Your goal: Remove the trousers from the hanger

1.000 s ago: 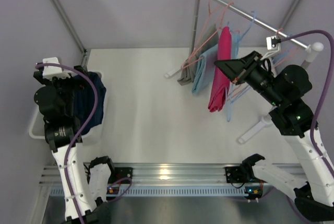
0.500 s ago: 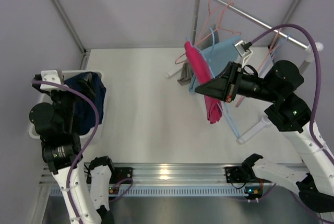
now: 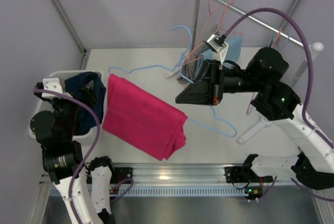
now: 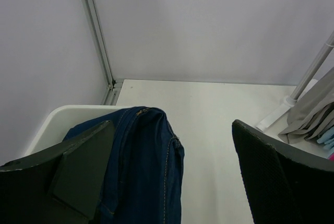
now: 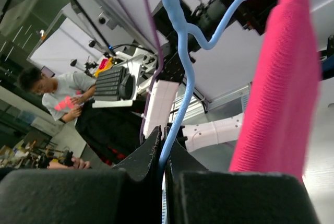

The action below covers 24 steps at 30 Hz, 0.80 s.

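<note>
Far left, left gripper (image 4: 172, 125) gapes wide and empty over the navy trousers (image 4: 141, 161) in the bin (image 3: 39, 130); mid-frame the pink trousers (image 3: 143, 117) spread over the table (image 3: 135, 67), draped on the blue hanger (image 3: 219, 127) the right gripper (image 5: 163, 153) pinches tight, so tugging might just drag them along

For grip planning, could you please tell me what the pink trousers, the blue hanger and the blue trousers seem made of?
The pink trousers look like soft matte cloth, finely ribbed in the right wrist view. The blue hanger seems wire with a smooth, possibly plastic coating. The blue trousers look like denim, with contrast seam stitching.
</note>
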Each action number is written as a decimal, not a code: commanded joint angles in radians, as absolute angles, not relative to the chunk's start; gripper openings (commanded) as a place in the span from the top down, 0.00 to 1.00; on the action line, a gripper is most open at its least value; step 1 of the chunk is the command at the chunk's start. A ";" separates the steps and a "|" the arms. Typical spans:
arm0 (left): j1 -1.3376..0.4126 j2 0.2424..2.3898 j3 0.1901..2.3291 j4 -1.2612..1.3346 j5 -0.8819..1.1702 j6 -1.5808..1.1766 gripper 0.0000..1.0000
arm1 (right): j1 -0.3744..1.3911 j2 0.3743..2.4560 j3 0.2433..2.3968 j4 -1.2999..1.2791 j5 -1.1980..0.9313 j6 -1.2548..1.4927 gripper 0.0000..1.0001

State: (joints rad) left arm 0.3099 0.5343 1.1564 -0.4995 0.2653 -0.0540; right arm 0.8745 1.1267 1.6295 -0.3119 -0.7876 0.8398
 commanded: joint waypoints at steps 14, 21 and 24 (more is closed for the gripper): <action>0.314 0.554 1.131 -0.437 0.504 -0.031 0.01 | 0.841 1.583 2.046 -0.051 -0.359 0.957 1.00; 0.314 0.627 1.054 -0.283 0.811 -0.141 0.04 | 0.836 1.706 2.161 0.029 -0.246 0.904 1.00; 0.313 0.658 0.993 -0.128 0.844 -0.179 0.04 | 0.836 1.741 2.235 0.060 -0.187 0.864 1.00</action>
